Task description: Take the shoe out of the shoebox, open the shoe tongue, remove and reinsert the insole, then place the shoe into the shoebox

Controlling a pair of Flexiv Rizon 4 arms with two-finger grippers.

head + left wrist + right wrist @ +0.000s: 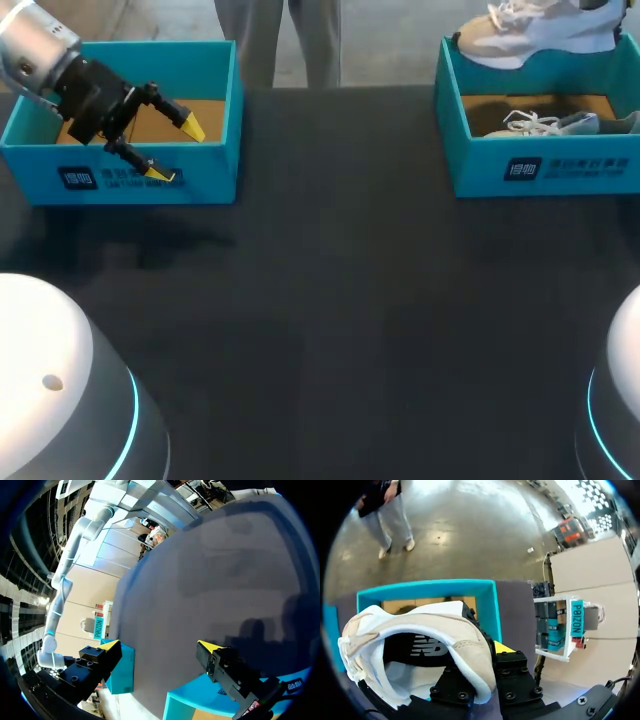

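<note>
The beige shoe (420,624) is clasped at its heel by the right fingers (502,647), raised above the right shoebox (480,172); the left fingers (192,125) are held spread over the front wall of the left shoebox (40,172)

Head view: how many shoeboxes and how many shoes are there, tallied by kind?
Teal shoeboxes: 2, the left shoebox and the right shoebox.
Shoes: 2, the lifted shoe above the right shoebox and the boxed shoe lying inside it.
Total: 4
</note>
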